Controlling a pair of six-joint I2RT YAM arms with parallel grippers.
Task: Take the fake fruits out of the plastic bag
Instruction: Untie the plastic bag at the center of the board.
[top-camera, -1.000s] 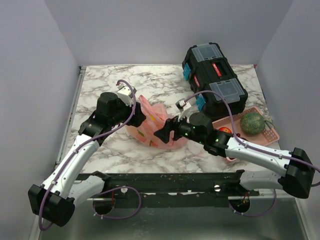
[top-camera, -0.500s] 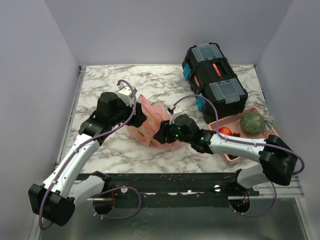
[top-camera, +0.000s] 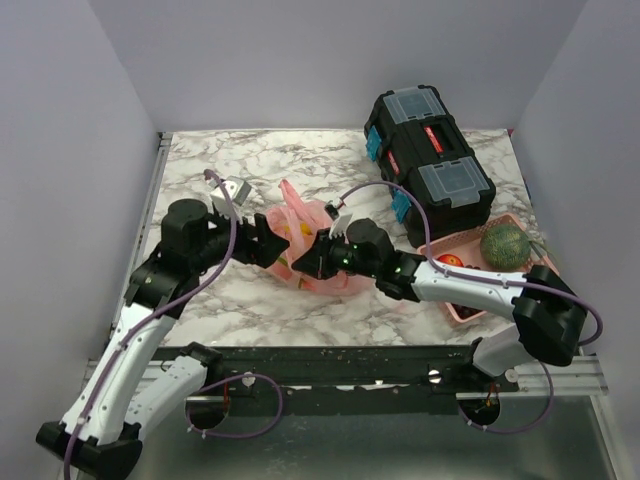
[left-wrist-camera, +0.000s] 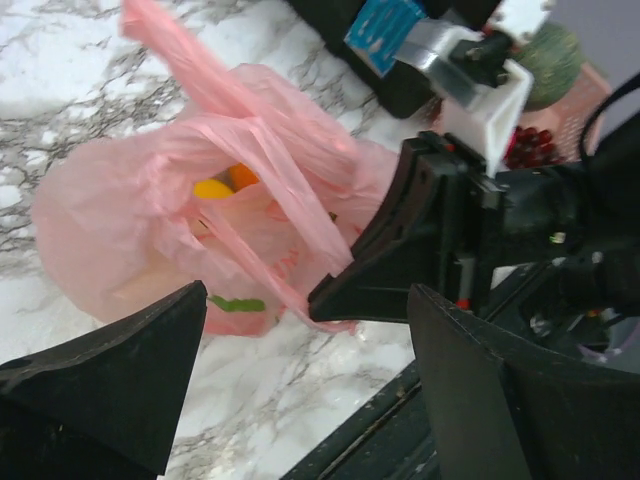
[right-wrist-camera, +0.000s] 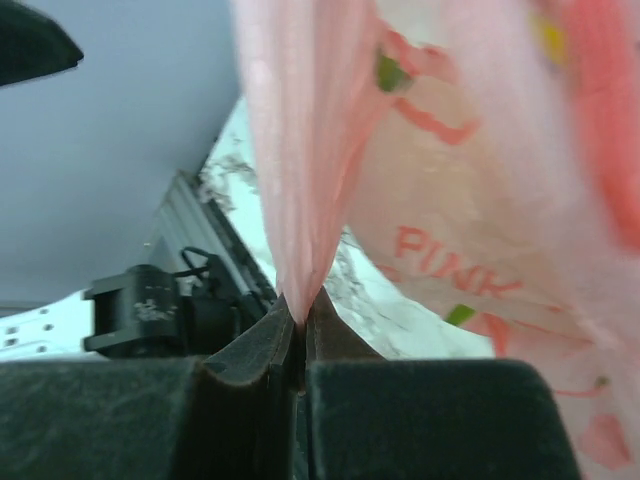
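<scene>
The pink plastic bag (top-camera: 305, 232) lies crumpled on the marble table between both arms. Through its mouth in the left wrist view I see a yellow fruit (left-wrist-camera: 213, 188) and an orange fruit (left-wrist-camera: 241, 175); a green leaf (left-wrist-camera: 238, 303) shows through the plastic lower down. My right gripper (top-camera: 301, 267) is shut on a gathered fold of the plastic bag (right-wrist-camera: 470, 200) at its near edge, with the pink film pinched between the pads (right-wrist-camera: 262, 345). My left gripper (left-wrist-camera: 310, 400) stands open just left of the bag, holding nothing.
A black toolbox (top-camera: 428, 150) stands at the back right. In front of it a pink basket (top-camera: 541, 268) holds a green netted melon (top-camera: 505, 244) and a red apple (top-camera: 450, 262). The table's metal front rail (top-camera: 350, 365) runs just behind the arm bases.
The right gripper moved left to the bag and closed on a fold of it. The left gripper rose beside the bag and opened wider.
</scene>
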